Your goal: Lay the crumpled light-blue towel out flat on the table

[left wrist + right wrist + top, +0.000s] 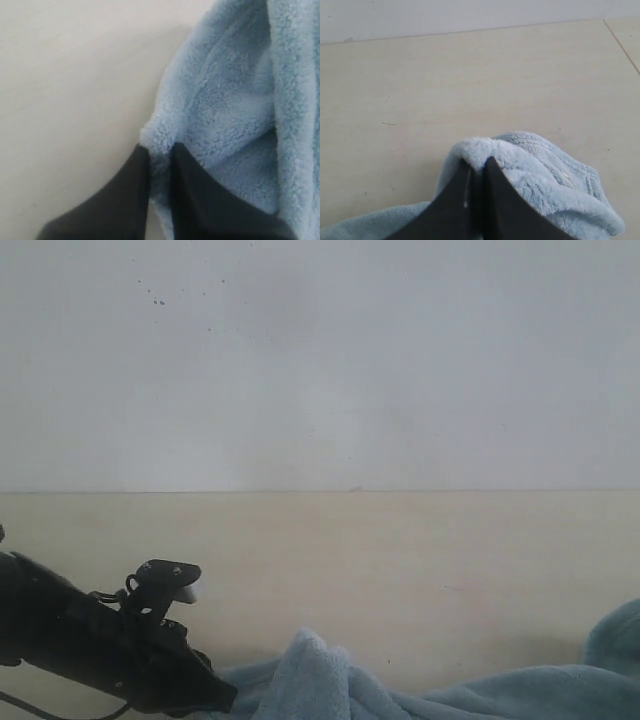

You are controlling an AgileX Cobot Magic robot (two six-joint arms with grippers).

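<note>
Bunching in soft folds, the towel [330, 685] lies crumpled on the bench [400, 560], well apart from the wall [320, 360] at the bench's far edge. The left gripper [160, 154] is clamped narrow on a fold at the towel's edge, with fleece squeezed between its 2 dark fingers [115, 200]. The right gripper [477, 162] is likewise closed tight, pinching another fold that bulges over its tips. Bare bench lies between that fold and the wall.
</note>
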